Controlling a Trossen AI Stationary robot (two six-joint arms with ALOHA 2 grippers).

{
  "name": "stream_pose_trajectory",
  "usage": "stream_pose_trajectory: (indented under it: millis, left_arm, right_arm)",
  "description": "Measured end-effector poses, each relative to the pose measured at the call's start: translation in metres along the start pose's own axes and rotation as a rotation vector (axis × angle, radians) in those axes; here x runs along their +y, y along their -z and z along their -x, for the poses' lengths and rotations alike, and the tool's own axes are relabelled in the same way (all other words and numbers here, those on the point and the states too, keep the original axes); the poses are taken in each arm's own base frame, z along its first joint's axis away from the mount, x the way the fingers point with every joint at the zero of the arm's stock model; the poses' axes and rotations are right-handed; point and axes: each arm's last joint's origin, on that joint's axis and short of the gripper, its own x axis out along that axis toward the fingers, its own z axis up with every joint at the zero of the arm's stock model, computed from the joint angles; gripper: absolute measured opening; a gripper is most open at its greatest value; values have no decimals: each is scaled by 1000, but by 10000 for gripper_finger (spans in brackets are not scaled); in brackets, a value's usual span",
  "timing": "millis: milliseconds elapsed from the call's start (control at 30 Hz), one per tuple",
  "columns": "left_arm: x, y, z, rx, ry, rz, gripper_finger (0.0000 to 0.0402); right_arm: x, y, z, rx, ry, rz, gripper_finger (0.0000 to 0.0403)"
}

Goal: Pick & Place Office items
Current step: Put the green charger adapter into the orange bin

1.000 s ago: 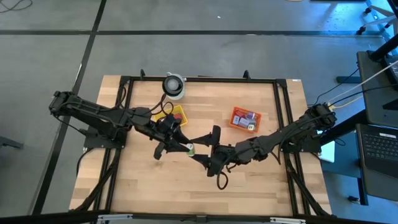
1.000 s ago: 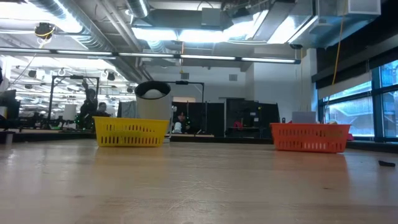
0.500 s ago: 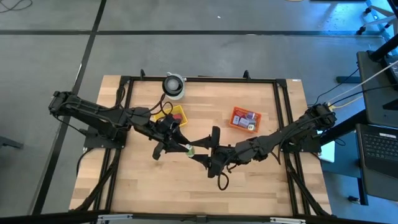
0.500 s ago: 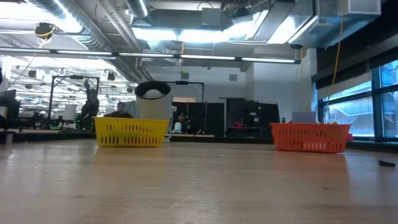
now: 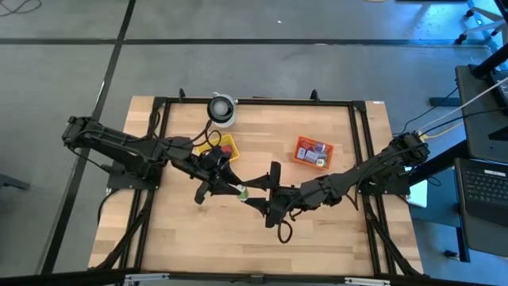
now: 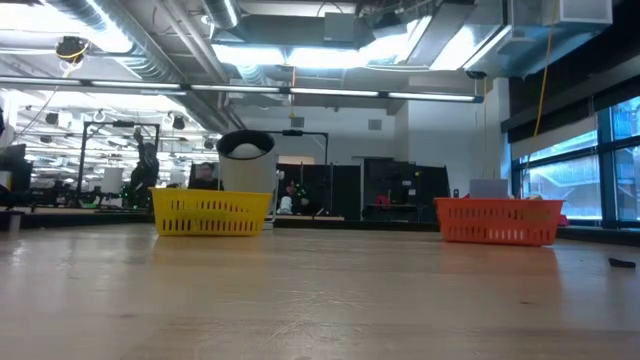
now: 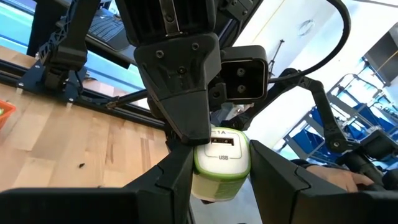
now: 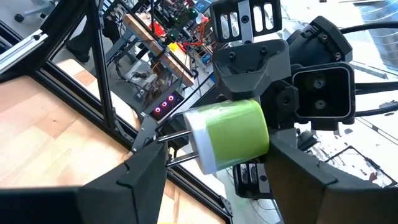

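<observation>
A green and white USB charger (image 5: 243, 190) hangs in the air over the middle of the table, between my two grippers. My left gripper (image 5: 236, 188) reaches in level from the left and is shut on it. My right gripper (image 5: 254, 193) comes in level from the right, with one finger on each side of the charger (image 8: 230, 134). The charger's USB port (image 7: 222, 142) faces the left wrist camera, and its metal prongs (image 8: 177, 149) stick out sideways. Neither gripper shows in the low view. My left gripper pinches the charger's green body (image 7: 202, 169) between its two fingers, level, from the table's left. The charger is lifted clear of the table. My right gripper's fingers close on the charger from the table's right, one finger (image 8: 277, 155) against the green body's end (image 8: 262, 140), the other (image 8: 152, 165) at the prongs.
A yellow mesh basket (image 5: 222, 146) stands at the far left of the table, and an orange mesh basket (image 5: 313, 152) with several small items at the far right. A white round container (image 5: 222, 110) sits at the far edge. The near half of the table (image 5: 254, 254) is bare wood.
</observation>
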Motion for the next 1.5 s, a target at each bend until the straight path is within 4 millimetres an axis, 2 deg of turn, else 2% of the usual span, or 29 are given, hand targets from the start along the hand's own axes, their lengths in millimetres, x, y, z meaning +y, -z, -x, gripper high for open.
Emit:
stream_pose_trajectory:
  millis: [267, 567, 900, 1200, 1500]
  left_arm:
    - [0, 0, 0, 2, 6, -2, 133]
    - [-1, -2, 0, -21, 7, -16, 180]
    - [1, -3, 1, -64, -63, -70, 200]
    - [-8, -14, 21, -146, -112, -158, 205]
    - [-20, -24, 50, -176, -95, -216, 206]
  right_arm:
    - [0, 0, 0, 3, -3, -11, 233]
    - [-1, 0, 0, 8, 8, -37, 233]
    - [-5, 3, -1, 64, 67, -29, 233]
    - [-13, 7, -2, 78, 75, -56, 233]
    - [-38, 6, 16, 140, 44, -123, 233]
